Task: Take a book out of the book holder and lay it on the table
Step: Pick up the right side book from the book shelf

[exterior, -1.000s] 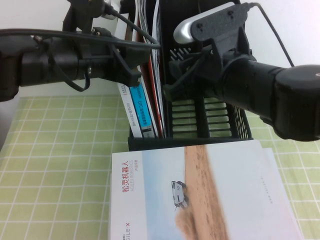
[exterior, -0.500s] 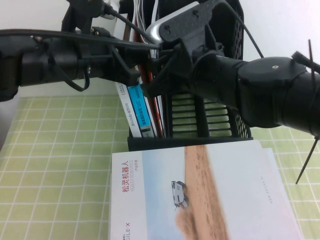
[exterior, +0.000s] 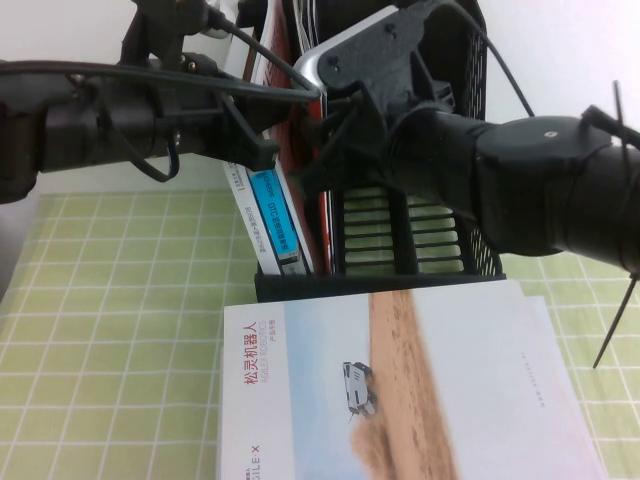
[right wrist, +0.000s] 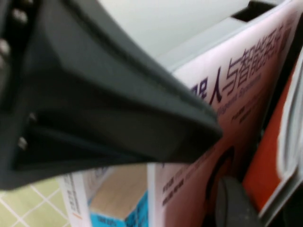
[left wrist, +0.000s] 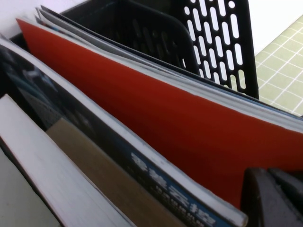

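at the rack's left compartment: both my grippers crowd the upright books.
book: the book (right wrist: 222, 118) stands upright in the left compartment of the book holder (exterior: 420, 230), its white front with dark purple title facing my right wrist camera, a red cover (left wrist: 156, 127) next to it.
right gripper: my right gripper (exterior: 312, 172) reaches in from the right at the top edges of those books, close against the book; whether its fingers are apart or together i cannot tell.
left gripper: my left gripper (exterior: 262, 152) sits just left of the books, beside the blue-spined book (exterior: 275, 222); grip state i cannot tell.
table: the table (exterior: 120, 320) carries a pale book (exterior: 400, 390) lying flat in front of the rack.
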Controlling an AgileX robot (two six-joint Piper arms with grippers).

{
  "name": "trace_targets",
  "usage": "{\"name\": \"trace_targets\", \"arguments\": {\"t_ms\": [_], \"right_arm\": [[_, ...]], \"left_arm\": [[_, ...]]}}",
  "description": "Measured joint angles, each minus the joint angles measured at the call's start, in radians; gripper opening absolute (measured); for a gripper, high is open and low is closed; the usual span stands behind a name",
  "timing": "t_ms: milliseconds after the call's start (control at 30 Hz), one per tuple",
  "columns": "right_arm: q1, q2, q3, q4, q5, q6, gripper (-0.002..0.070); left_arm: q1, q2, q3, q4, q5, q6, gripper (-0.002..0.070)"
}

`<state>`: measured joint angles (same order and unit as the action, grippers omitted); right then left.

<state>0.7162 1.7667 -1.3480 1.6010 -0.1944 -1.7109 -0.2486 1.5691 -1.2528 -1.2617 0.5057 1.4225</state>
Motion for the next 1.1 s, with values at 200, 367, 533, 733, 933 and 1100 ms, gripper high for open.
{"name": "trace_targets", "arguments": {"t_ms": [200, 367, 533, 733, 933, 1100], "right_arm": [[0.000, -0.060, 0.000, 0.115, 0.000, -0.144, 0.0239], [0.000, -0.075, 0.000, 0.141, 0.000, -0.222, 0.0239], [0.000, -0.086, 0.014, 0.149, -0.007, -0.234, 0.0239], [0.000, -0.133, 0.030, 0.150, -0.035, -0.241, 0.0239], [0.000, -0.164, 0.040, 0.153, 0.004, -0.199, 0.0239], [0.000, -0.152, 0.091, 0.153, 0.103, -0.152, 0.0239]], "left_arm": [[0.000, 0.000, 0.000, 0.002, -0.004, -0.002, -0.0003], [0.000, 0.000, 0.000, 0.003, -0.006, -0.005, -0.0003], [-0.002, 0.000, 0.000, 0.003, -0.008, -0.005, -0.0003], [-0.004, 0.000, 0.000, 0.003, -0.018, -0.007, -0.0003], [-0.006, 0.000, 0.000, 0.003, -0.023, -0.010, -0.0003], [-0.008, 0.000, 0.000, 0.003, -0.025, -0.013, -0.0003]]}}
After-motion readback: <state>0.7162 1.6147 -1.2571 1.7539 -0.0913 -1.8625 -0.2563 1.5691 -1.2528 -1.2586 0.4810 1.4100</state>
